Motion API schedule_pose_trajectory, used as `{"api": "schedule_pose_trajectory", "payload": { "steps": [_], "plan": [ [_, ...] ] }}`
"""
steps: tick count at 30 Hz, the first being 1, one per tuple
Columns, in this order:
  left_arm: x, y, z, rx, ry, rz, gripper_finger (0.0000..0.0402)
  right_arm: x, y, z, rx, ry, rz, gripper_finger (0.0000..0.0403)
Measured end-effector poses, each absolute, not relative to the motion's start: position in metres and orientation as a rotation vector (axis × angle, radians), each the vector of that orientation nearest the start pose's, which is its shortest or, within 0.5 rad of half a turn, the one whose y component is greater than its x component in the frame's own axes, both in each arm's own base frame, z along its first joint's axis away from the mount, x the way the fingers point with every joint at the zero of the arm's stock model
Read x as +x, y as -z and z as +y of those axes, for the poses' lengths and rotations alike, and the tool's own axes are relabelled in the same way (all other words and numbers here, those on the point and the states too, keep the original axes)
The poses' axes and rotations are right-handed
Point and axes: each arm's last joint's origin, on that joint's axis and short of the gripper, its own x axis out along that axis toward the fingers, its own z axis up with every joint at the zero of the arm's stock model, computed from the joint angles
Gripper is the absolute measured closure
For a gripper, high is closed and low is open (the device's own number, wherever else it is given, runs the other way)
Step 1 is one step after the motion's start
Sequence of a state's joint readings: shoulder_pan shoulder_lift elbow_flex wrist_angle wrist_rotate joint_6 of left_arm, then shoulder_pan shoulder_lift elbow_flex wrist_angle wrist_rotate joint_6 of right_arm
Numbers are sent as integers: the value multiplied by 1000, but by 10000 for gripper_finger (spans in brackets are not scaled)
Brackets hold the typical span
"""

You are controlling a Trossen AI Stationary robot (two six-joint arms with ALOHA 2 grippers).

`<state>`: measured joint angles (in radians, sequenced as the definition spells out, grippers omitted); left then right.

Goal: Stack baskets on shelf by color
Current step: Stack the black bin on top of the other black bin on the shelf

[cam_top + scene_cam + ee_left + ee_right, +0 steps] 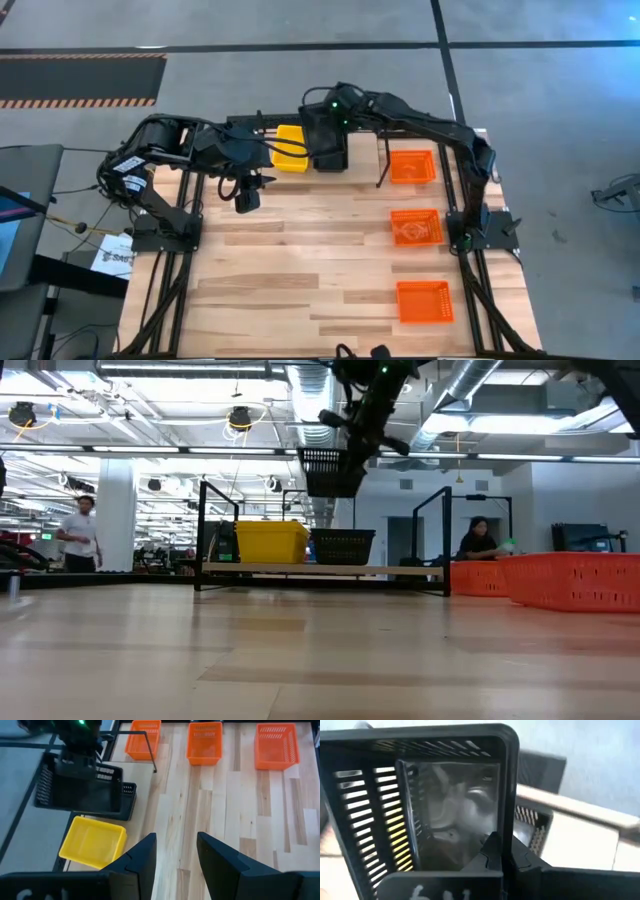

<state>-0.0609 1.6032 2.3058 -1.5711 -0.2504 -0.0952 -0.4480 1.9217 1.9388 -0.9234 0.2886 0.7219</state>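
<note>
My right gripper point(362, 435) is shut on a black basket point(330, 470) and holds it in the air over the shelf point(320, 570). Right below it, a second black basket point(343, 546) rests by its bottom on the shelf board, and a yellow basket point(270, 542) stands beside that one. In the high view the held black basket point(327, 140) is next to the yellow basket point(291, 148). My left gripper point(176, 845) is open and touches nothing; it hovers over the table just in front of the shelf's left part point(247, 195). My right gripper holds the black basket by one side wall at its rim point(508, 827), one finger point(490, 851) inside the basket and the other outside. The fingers come from above. The basket is lifted clear, roughly level, hanging below the fingers above the black basket on the shelf.
Three orange baskets lie on the table's right side: one by the shelf's right end point(411, 165), one mid-table point(416, 227), one near the front point(424, 301). Black wire hoops point(432, 540) stand at the shelf's ends. Bare wood fills the table's middle and left point(290, 270). People show in the room behind.
</note>
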Motion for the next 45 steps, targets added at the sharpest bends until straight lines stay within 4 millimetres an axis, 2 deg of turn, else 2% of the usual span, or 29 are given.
{"api": "schedule_pose_trajectory", "payload": {
  "steps": [4, 12, 24, 36, 45],
  "plan": [
    [239, -498, -7, 47, -217, 849, 271, 367, -329, -187, 754, 1033, 711, 399],
    [239, -498, -7, 47, -217, 849, 271, 360, -328, -190, 801, 1107, 719, 399],
    [239, -498, -7, 46, -215, 850, 271, 357, -327, -195, 827, 1115, 709, 399],
    [239, -498, -7, 46, -214, 850, 271, 364, -294, -198, 867, 1053, 732, 399],
    [239, -498, -7, 45, -213, 850, 271, 360, -295, -204, 882, 1055, 724, 399]
  ]
}}
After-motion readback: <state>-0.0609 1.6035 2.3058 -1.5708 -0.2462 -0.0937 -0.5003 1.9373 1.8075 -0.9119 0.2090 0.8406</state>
